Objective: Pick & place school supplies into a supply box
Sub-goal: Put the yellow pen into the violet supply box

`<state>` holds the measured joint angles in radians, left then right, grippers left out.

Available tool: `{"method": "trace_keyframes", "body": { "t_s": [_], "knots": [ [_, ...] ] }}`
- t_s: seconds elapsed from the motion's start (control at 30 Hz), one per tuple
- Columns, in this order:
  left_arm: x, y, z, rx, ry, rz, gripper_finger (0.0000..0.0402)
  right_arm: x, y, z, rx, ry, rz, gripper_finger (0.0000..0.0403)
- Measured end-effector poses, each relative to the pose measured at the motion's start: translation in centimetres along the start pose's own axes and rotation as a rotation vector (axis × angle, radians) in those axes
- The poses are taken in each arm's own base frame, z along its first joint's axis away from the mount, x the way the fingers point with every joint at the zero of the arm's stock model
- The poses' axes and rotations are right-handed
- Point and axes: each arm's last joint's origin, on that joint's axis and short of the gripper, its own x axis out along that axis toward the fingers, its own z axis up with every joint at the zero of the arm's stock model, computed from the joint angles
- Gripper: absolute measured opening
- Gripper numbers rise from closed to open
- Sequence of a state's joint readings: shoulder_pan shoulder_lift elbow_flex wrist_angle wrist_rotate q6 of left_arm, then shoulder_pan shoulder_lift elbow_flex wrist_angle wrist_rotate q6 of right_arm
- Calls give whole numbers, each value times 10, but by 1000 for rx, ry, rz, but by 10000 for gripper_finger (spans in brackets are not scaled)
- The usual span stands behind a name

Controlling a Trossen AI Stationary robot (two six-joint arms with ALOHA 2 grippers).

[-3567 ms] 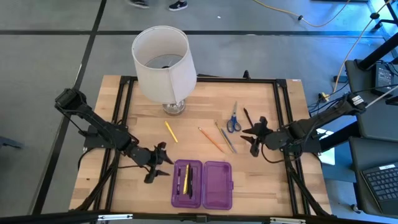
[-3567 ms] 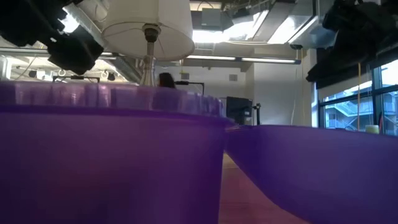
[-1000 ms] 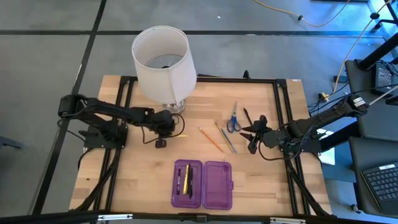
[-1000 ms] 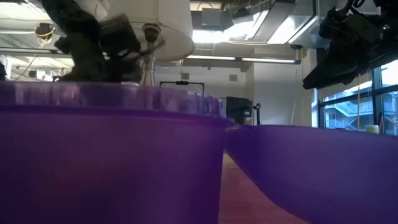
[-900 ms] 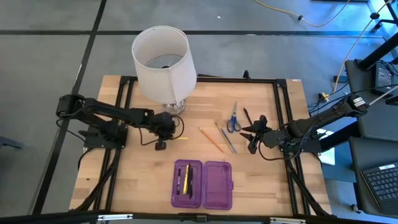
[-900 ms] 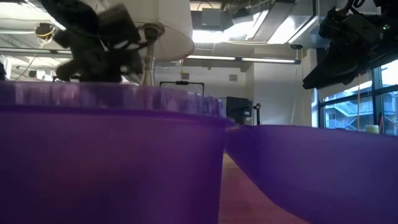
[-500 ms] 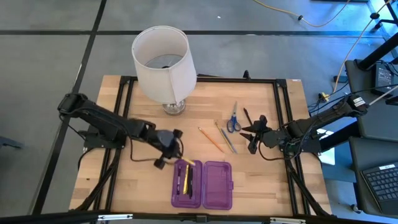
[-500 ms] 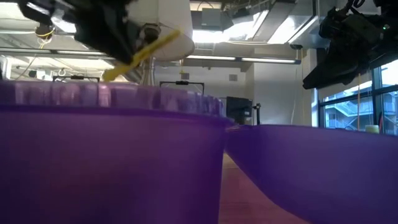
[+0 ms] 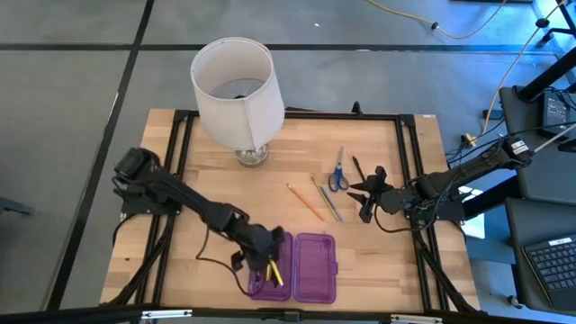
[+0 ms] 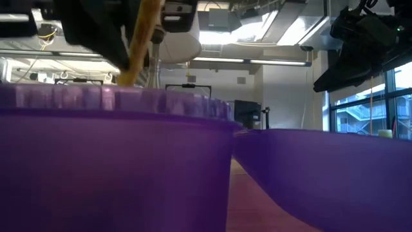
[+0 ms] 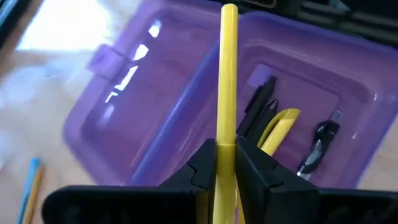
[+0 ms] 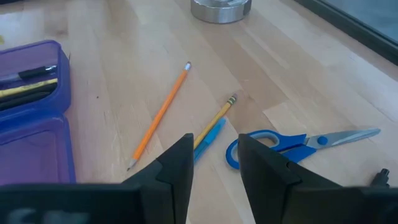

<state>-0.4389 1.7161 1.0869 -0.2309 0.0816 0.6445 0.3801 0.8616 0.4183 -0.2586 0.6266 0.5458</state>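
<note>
Placing step, as we read it. Low centre of the high view: left gripper (image 9: 267, 262) hung over the purple pencil case (image 9: 315, 279), jaws clamped on a yellow pencil (image 11: 227, 93). That pencil stood above the left half, where a black pen (image 11: 320, 149) and other supplies already lay.

Right gripper (image 9: 364, 200) waited at right, jaws apart, empty, near the blue-handled scissors (image 9: 337, 173); an orange pencil (image 9: 306, 202) lay at centre.

Next move, we judged: lower, then release into that half.

Yellow pencil (image 11: 228, 74) over open purple case (image 9: 313, 267), pens inside
</note>
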Motion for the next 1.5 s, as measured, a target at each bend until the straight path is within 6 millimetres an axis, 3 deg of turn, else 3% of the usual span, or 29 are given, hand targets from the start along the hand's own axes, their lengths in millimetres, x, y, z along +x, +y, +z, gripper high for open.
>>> {"method": "trace_keyframes", "body": {
  "t_s": [0.17, 0.33, 0.77, 1.5],
  "knots": [
    [27, -5, 4, 91, 38, -39, 36, 0, 0, 0, 2, 1, 1, 130],
    [41, -12, 6, 184, 88, -34, 33, 0, 0, 0, 2, 1, 2, 130],
    [37, -34, 6, 425, 222, -100, 35, 0, 0, 0, 30, 1, 2, 130],
    [37, -31, 7, 469, 255, -35, 52, 0, 0, 0, 52, 0, 1, 130]
  ]
}}
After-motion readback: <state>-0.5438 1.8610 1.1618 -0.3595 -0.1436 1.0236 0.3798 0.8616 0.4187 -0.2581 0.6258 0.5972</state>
